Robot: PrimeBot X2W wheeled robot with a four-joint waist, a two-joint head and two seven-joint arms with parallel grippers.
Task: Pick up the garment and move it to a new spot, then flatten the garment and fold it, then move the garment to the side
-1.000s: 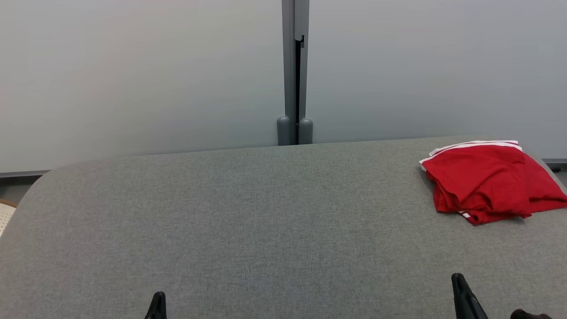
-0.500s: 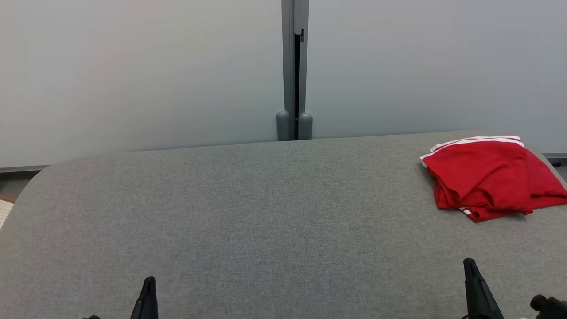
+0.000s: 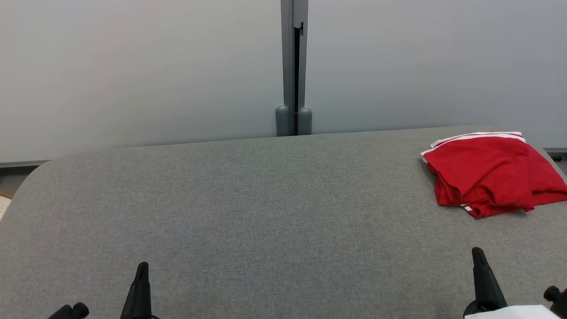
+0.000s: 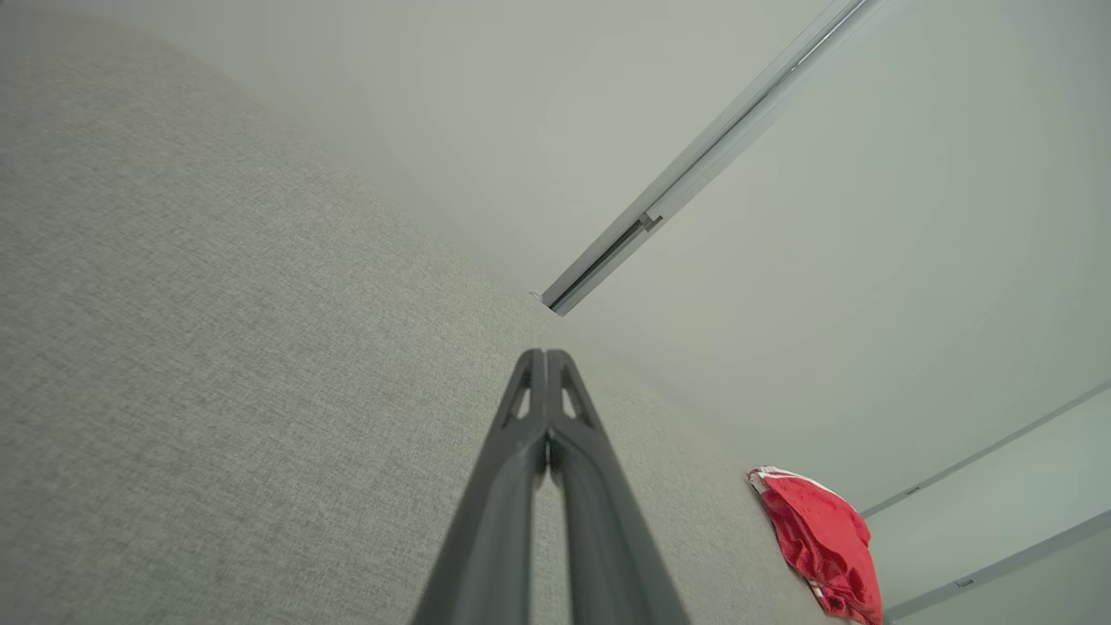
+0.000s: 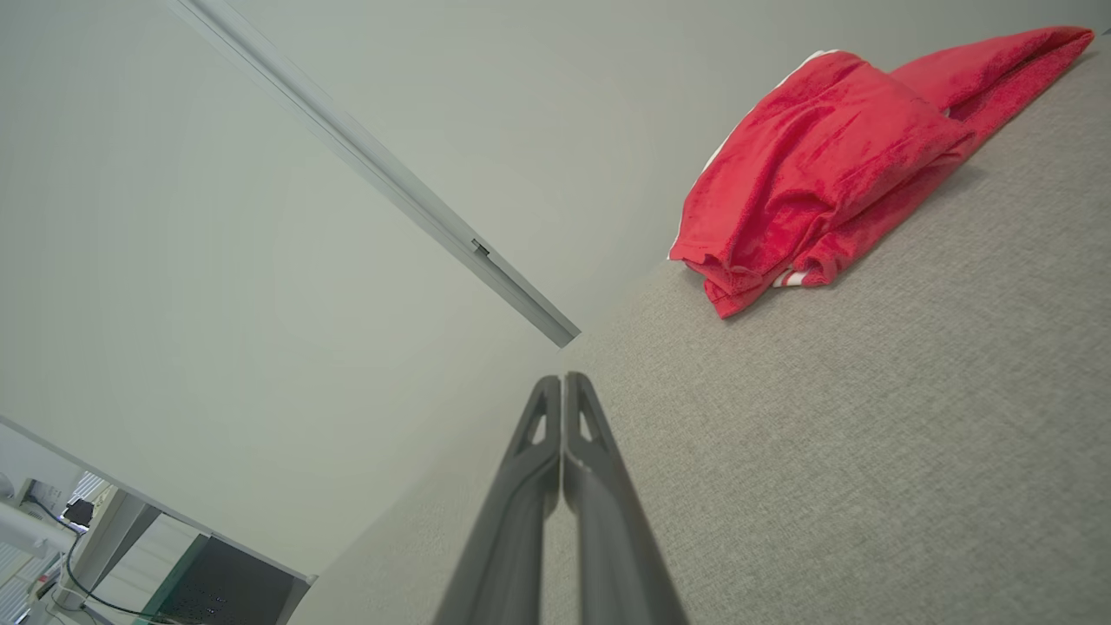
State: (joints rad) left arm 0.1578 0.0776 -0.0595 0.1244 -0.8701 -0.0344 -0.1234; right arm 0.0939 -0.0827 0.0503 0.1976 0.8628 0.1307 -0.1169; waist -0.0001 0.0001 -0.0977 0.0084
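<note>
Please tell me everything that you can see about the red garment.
The garment is bright red with thin white stripes along its far edge and at a near corner. It looks like soft, matte cloth. It is folded into a loose, layered bundle with some creases, lying at the far right of the grey table, close to its back edge. Only the table touches it.

Plain office or lab work bay

Pale, bare partition panels (image 3: 133,66) meet at a grey metal post (image 3: 294,66) behind a wide table (image 3: 266,212) covered in grey fabric. Past the panels' edge in the right wrist view, a loose cable (image 5: 87,599) trails.
</note>
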